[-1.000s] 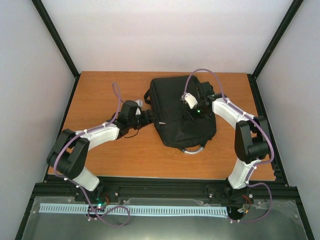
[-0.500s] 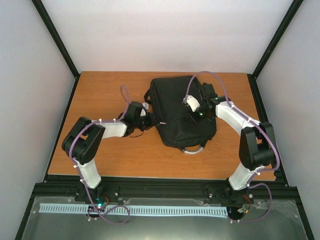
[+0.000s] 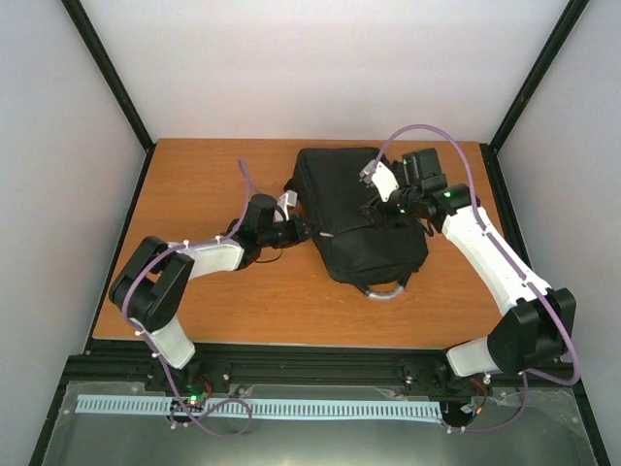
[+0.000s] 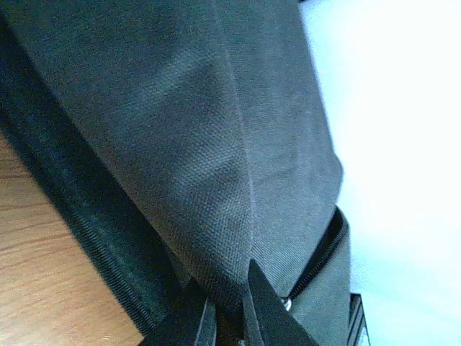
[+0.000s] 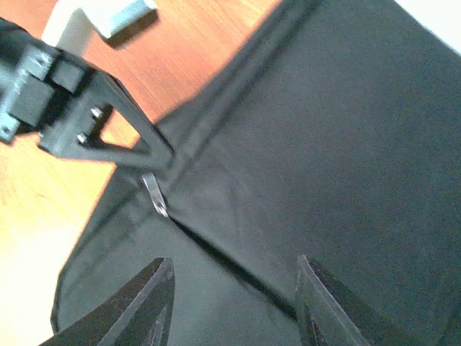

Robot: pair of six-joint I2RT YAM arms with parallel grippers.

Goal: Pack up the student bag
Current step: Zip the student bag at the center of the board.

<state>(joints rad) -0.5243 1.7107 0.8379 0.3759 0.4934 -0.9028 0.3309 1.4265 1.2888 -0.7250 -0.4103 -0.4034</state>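
Observation:
The student bag (image 3: 361,228), a big black fabric backpack, lies on the wooden table (image 3: 194,184) with its grey loop handle (image 3: 384,289) toward the near edge. My left gripper (image 3: 309,231) is shut on a fold of the bag's fabric (image 4: 216,187) at its left edge, the jaws (image 4: 227,297) pinching cloth beside the zipper (image 4: 320,254). My right gripper (image 3: 376,208) hovers open over the bag's upper right, holding nothing. In the right wrist view a dark zip slit (image 5: 223,256) runs between its fingers (image 5: 233,261), with the metal zipper pull (image 5: 154,194) just below the left gripper's fingertip (image 5: 148,153).
A small white part of my left gripper is at the bag's left side beside a black strap (image 3: 287,186). Black frame rails (image 3: 320,357) border the table. Bare wood (image 3: 194,184) stretches left of the bag and along the near edge.
My left gripper has closed on the bag's fabric at its left edge. The right arm has stretched out and lifted, and its jaws have opened wider. The bag shifted slightly right.

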